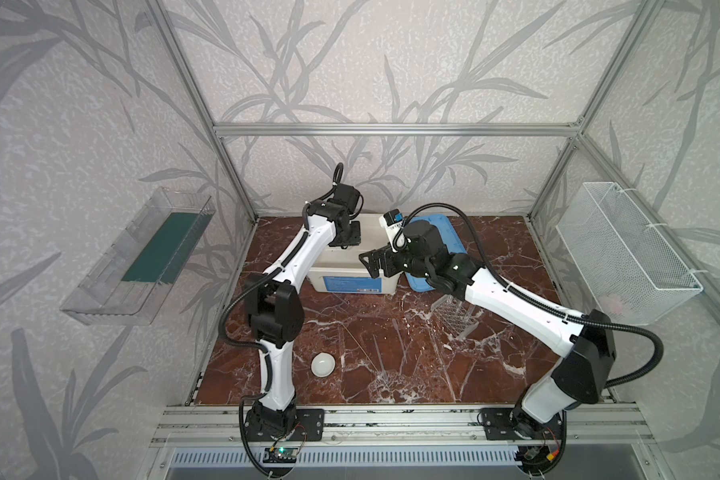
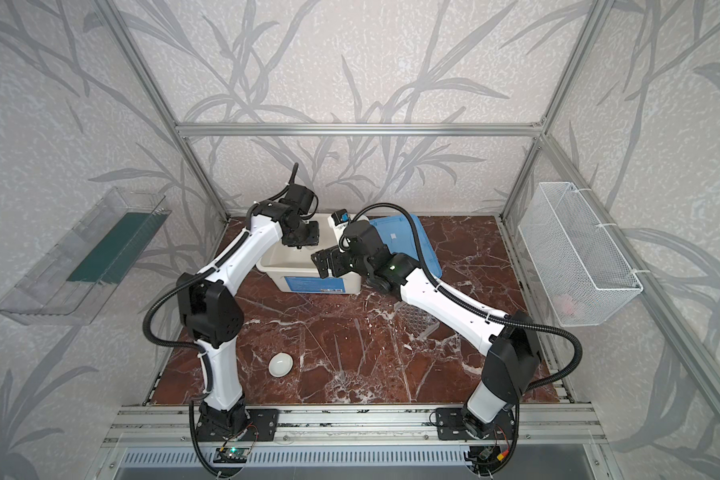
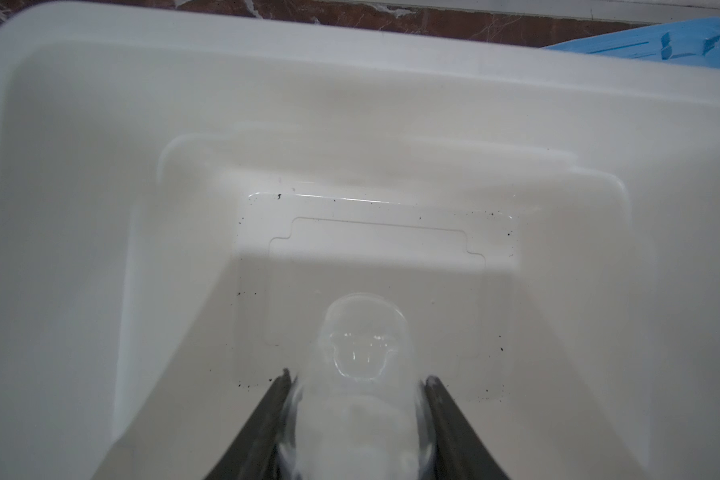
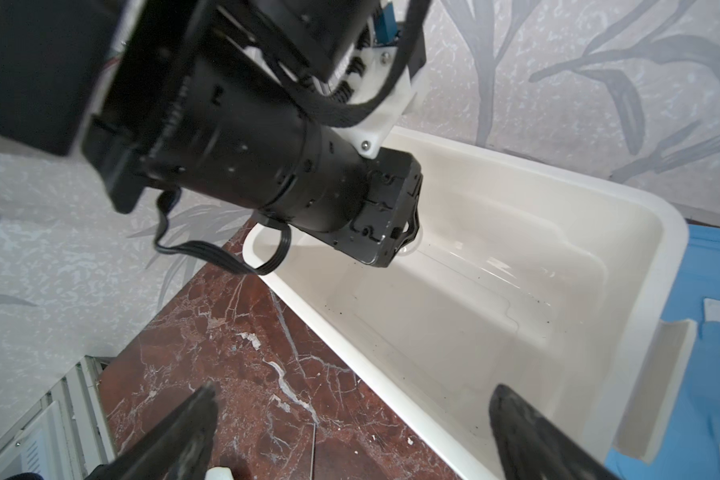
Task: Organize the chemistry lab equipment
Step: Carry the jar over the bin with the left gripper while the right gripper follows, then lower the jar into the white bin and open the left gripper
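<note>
left gripper (image 3: 360,378): half-closed, clamped on jar (image 3: 364,345)
jar: hangs over tub (image 3: 267,29) floor, about mid-tub, looks clear of it
my step: drop-off, I judge; I lower to the floor, jar upright, then open
right gripper (image 4: 356,390): wide, empty, at tub's near rim; I'd park it clear
dish (image 1: 323,364), rack (image 1: 454,318): outside tub, well apart

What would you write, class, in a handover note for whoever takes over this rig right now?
Left gripper: fingers shut on the small clear jar, over the open white plastic tub. Right gripper: open, empty, at the tub's rim. Small white round dish and clear perforated rack stand on the marble table. Done: nothing lies in the tub yet. Left: jar, dish, rack.
</note>
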`<state>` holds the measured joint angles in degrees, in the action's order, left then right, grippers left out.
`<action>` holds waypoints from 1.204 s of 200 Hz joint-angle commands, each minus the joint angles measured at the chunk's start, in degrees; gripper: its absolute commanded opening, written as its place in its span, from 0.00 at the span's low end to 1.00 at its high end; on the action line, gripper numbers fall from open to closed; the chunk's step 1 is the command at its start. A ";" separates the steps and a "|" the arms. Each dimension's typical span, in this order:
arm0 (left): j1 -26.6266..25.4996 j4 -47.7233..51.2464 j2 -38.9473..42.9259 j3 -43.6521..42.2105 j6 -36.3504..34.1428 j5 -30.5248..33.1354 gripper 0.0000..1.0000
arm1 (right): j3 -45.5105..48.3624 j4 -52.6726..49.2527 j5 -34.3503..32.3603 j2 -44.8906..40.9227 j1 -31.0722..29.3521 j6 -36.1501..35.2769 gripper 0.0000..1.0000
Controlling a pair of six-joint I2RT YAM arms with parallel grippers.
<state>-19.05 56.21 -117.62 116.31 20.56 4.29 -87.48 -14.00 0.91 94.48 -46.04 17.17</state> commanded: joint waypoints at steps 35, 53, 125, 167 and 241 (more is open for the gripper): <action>0.15 6.20 -9.16 9.89 -0.56 0.66 0.35 | -4.67 -6.03 -1.62 1.12 2.03 -7.13 1.00; 0.06 5.44 -10.19 9.84 0.05 1.01 0.35 | -4.53 -5.80 -1.35 1.57 2.20 -7.63 1.00; -0.11 3.90 -15.26 11.60 0.97 0.43 0.35 | -3.44 -5.42 -0.99 2.99 2.61 -8.07 1.00; -0.35 4.23 -17.54 12.80 1.28 0.09 0.36 | -2.27 -5.09 -1.17 2.98 2.80 -8.11 1.00; -1.12 1.76 -10.29 6.56 2.63 1.64 0.37 | 0.03 -4.34 -0.97 2.66 2.89 -7.41 0.99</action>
<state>-19.53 56.12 -132.64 125.54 22.52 5.08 -88.20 -18.72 -0.36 97.45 -43.42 9.58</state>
